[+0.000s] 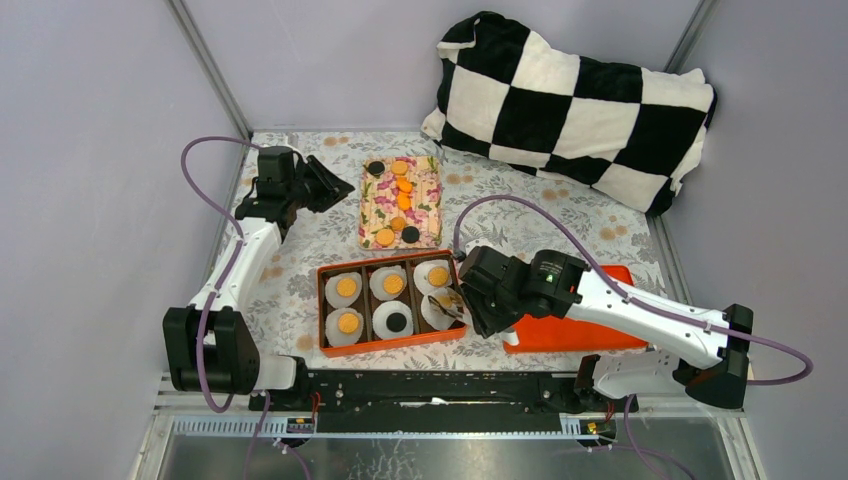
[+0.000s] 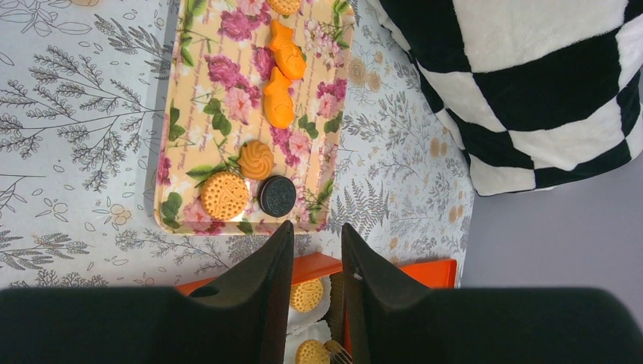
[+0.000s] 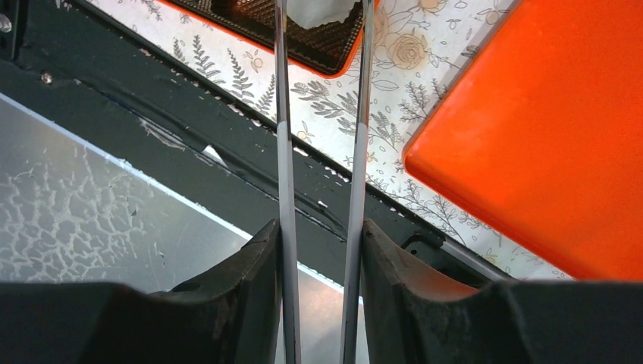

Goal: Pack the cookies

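Metal tongs [image 3: 282, 152] sit clamped in the right jaws at the box [image 1: 390, 345]; left jaws hover half-open, empty.

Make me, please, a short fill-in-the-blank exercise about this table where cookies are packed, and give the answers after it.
1. The orange box has ___ compartments, each lined with a paper cup.
2. The cookie in the middle compartment of the row nearest the arms is ___ in colour.
3. The right gripper is shut on a pair of thin metal ___.

Missing words: six; black; tongs.
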`<state>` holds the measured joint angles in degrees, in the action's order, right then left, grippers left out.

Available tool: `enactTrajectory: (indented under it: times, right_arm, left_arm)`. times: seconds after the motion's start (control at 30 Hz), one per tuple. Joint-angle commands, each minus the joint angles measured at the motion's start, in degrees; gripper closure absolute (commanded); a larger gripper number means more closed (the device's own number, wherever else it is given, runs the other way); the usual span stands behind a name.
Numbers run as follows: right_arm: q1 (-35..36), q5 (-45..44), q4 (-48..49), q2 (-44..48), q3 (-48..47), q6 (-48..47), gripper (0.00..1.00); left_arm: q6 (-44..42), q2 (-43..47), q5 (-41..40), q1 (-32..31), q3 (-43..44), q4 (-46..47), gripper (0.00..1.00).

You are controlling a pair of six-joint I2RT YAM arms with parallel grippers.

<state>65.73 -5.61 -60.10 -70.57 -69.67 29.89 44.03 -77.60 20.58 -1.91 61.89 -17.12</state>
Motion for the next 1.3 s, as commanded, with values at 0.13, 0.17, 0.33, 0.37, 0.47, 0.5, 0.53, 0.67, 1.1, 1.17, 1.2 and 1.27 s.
enactTrajectory:
  times: [0.13, 0.17, 0.33, 0.37, 0.47, 0.5, 0.53, 0.67, 1.1, 1.17, 1.2, 1.27]
  right_arm:
    - [0.36, -4.25, -0.48, -0.14, -2.1, 1.02, 0.67]
    - [0.4, -4.34, -0.51, -0.23, -2.28, 1.01, 0.63]
    - [0.36, -4.08, -0.72, -0.28, -2.78, 0.81, 0.6]
    - [0.36, -3.99, -0.7, -0.27, -2.9, 0.82, 0.6]
    - [0.35, -3.9, -0.66, -0.1, -3.04, 0.82, 0.56]
    - [0.36, -3.99, -0.65, -0.06, -3.1, 0.8, 0.55]
    - [0.36, -4.0, -0.69, -0.02, -3.08, 0.79, 0.54]
    - [0.36, -3.74, -0.84, -0.1, -3.26, 0.71, 0.52]
    - [0.37, -11.13, -0.25, 1.09, -11.71, 0.12, 0.96]
    - [0.36, -16.2, -0.77, 0.53, -14.49, -0.13, 0.97]
    - [0.25, -19.73, -1.07, -0.27, -15.43, -0.25, 0.97]
    - [-0.33, -27.49, -1.32, -2.78, -16.52, -1.18, 0.97]
  left_arm:
    - [-1.04, 1.41, 0.81, -0.46, -0.55, 2.18, 0.64]
    - [-1.05, 1.22, 1.24, -0.46, -0.63, 2.38, 0.64]
    - [-0.7, 0.03, 3.28, -0.46, -0.9, 3.54, 0.64]
    - [-0.74, -0.08, 3.48, -0.46, -0.97, 3.69, 0.64]
    - [-0.92, -0.09, 3.59, -0.47, -1.08, 3.77, 0.64]
    - [-1.0, -0.03, 3.59, -0.51, -1.11, 3.83, 0.63]
    - [-1.05, 0.06, 3.67, -0.53, -1.07, 3.85, 0.63]
    - [-1.31, 0.36, 3.94, -0.48, -1.03, 3.85, 0.63]
    - [-1.4, 0.77, 4.21, -0.55, -0.6, 4.24, 0.62]
    - [-1.32, 0.79, 4.14, -0.59, -0.51, 4.37, 0.62]
    - [-1.32, 0.83, 4.01, -0.67, -0.46, 4.38, 0.62]
    - [-1.32, 0.79, 3.33, -1.08, -0.37, 4.39, 0.63]
